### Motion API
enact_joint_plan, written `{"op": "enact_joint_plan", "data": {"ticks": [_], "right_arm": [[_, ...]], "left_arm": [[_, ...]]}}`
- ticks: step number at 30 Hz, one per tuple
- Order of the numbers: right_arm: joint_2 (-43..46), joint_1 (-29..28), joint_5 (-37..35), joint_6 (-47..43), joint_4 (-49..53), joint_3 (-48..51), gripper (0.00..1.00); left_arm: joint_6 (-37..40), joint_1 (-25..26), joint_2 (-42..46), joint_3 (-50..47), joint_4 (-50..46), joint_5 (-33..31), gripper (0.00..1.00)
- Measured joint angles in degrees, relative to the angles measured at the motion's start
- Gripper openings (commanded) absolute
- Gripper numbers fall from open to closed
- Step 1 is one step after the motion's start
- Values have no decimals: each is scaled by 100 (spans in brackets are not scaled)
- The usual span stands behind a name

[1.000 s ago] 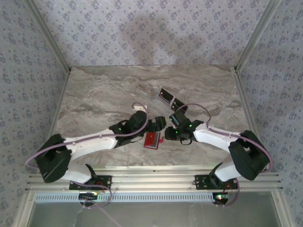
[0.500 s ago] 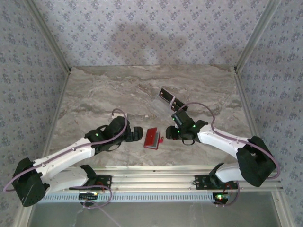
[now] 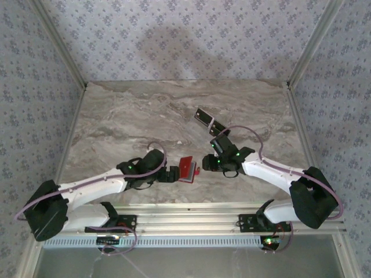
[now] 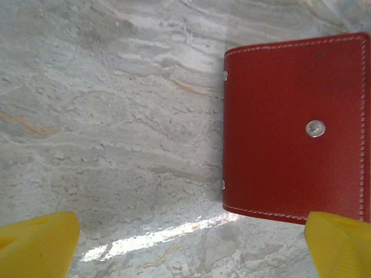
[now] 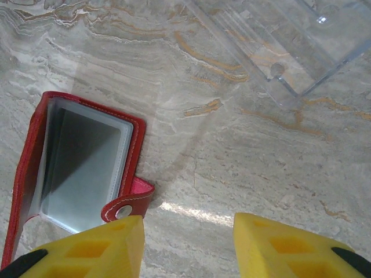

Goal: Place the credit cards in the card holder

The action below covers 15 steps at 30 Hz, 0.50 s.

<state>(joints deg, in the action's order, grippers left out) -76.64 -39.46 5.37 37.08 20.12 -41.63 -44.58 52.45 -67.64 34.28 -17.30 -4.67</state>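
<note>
My left pincer [image 4: 188,246] is spread wide, the card holder [image 4: 290,127] lying just ahead toward my right finger, so I should shift right and straddle its edge squarely before closing.

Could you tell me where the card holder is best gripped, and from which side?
Probably the card holder by its unsnapped tab, coming from the right arm's side: the tab juts out toward that arm and looks thin enough for the fingers.

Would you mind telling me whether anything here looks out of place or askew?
Only the card holder: its snap tab is undone and the red cover gapes open, baring grey sleeves. Nothing looks spilled or damaged.
</note>
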Motion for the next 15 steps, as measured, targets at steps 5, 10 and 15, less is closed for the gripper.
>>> {"op": "enact_joint_plan", "data": {"ticks": [5,10,15], "right_arm": [[-39,-7,7,2,-22,0,47],[-83,-35,13,22,-66,0,47],[-83,-61,35,63,-70,0,47]], "left_arm": [[2,131,-459,190,118,-26,100],[7,166,-763,354,258,-92,100],[9,256,-1034,382,345,-140,99]]}}
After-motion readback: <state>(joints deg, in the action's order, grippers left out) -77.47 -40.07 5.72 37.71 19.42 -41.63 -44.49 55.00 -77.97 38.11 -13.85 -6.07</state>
